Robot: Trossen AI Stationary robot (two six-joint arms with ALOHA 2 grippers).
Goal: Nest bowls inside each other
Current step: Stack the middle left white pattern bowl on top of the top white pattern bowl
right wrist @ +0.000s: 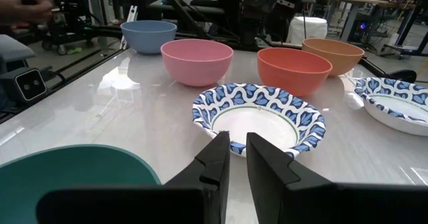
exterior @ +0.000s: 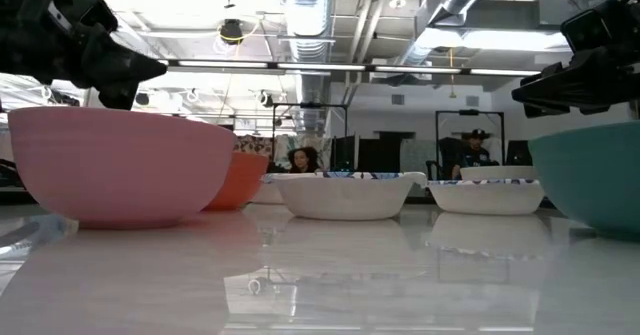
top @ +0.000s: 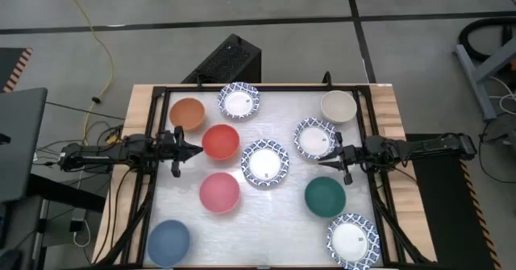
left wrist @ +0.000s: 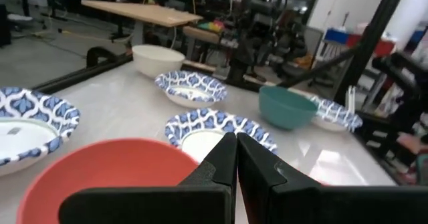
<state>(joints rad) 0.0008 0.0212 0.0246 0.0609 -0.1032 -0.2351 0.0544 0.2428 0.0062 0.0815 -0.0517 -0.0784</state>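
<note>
Fingers of left gripper (top: 196, 150) clenched, right gripper (top: 324, 164) slightly parted, both empty; spread wide before gripping glossy round red bowl (top: 220, 141) by rim.

A white worktop (top: 282, 213) fills the frame's centre; a black box (top: 226, 63) sits above it, a yellow cable (top: 103, 56) trailing at upper left.

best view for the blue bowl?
High view: the blue bowl shows whole, at the table's near left corner. Right wrist view has it far off, beyond the pink bowl. The low and left wrist views don't show it.
</note>
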